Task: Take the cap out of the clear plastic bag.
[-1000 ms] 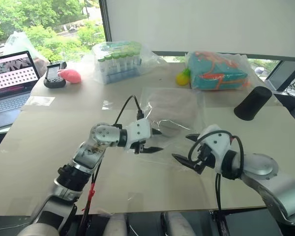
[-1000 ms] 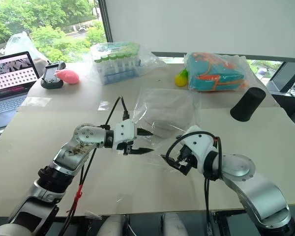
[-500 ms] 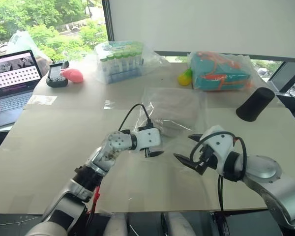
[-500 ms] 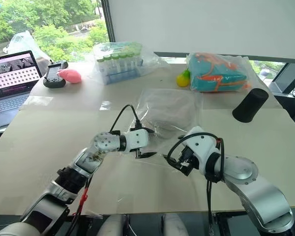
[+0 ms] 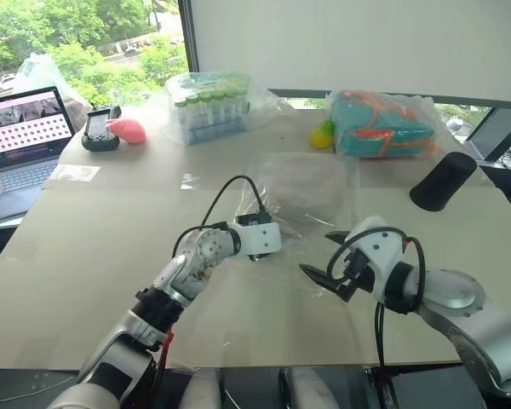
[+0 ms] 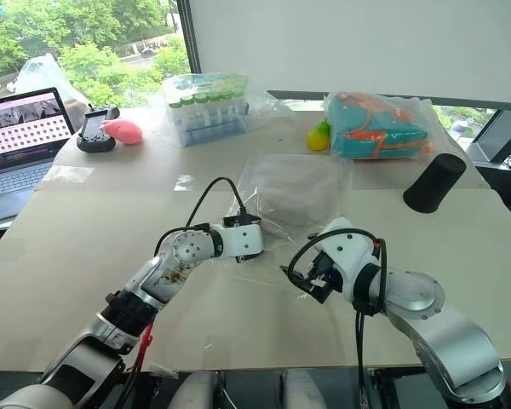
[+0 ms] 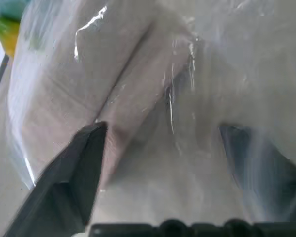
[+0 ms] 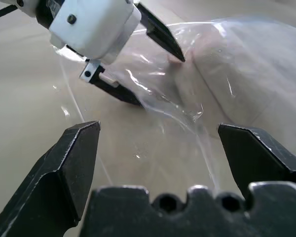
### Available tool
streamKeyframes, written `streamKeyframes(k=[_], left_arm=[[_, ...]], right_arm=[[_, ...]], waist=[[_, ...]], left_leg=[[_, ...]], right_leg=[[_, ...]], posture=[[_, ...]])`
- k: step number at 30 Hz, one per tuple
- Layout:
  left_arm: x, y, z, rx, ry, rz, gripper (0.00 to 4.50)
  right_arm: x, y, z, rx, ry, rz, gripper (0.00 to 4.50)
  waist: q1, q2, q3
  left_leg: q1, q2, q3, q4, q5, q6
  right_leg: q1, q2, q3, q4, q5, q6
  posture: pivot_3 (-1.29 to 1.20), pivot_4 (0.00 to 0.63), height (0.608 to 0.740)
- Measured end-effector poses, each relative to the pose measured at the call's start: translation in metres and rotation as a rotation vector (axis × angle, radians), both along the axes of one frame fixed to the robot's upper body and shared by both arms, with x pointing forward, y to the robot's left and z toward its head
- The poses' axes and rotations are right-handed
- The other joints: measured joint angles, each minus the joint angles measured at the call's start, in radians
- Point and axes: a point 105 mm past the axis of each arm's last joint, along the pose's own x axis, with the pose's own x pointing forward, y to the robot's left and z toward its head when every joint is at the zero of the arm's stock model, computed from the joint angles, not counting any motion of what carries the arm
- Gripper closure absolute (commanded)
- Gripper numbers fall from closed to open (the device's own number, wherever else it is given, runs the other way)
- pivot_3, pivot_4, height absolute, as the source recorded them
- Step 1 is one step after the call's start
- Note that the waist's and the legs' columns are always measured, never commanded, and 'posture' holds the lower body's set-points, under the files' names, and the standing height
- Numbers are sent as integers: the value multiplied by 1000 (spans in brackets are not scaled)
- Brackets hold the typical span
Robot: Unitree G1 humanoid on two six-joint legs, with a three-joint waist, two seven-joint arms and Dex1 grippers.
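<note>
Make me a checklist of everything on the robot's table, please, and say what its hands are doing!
Surface: pale table, flat.
Job's things: cap inside clear plastic bag, mid-table.
Clutter: bag of tubes, teal-orange bag, pink toy, black cylinder, laptop.
Hands: left hand open, fingers around the bag's near edge; right hand open, just short of the bag.
Cables: black cable looping over left wrist.
Surroundings: window with trees, white blind.
</note>
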Motion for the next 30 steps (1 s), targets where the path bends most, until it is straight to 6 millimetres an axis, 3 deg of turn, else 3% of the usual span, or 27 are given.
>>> streamKeyframes(k=[7,20,25,30], left_arm=[[-2,-6,7,-36,-26,24,4421],[6,-9,19,-54,-69,35,4421],[24,-4,50,-103,-115,64,4421],[30,-9,83,-193,-71,31,4421]], right_arm=[[1,1,2,3,-8,2,0],[3,2,3,3,-12,3,0],[4,3,4,6,-16,4,0],[1,7,4,28,-4,32,0]], waist=[[5,0,0],[5,0,0],[5,0,0],[6,0,0]], left_leg=[[0,0,0,0,0,0],[0,0,0,0,0,0],[-1,0,0,0,0,0],[-3,0,-1,1,0,0]], right_leg=[[0,0,0,0,0,0],[1,0,0,0,0,0],[-1,0,0,0,0,0],[-1,0,-1,0,0,0]], posture=[[0,150,740],[0,150,740],[0,150,740],[0,150,740]])
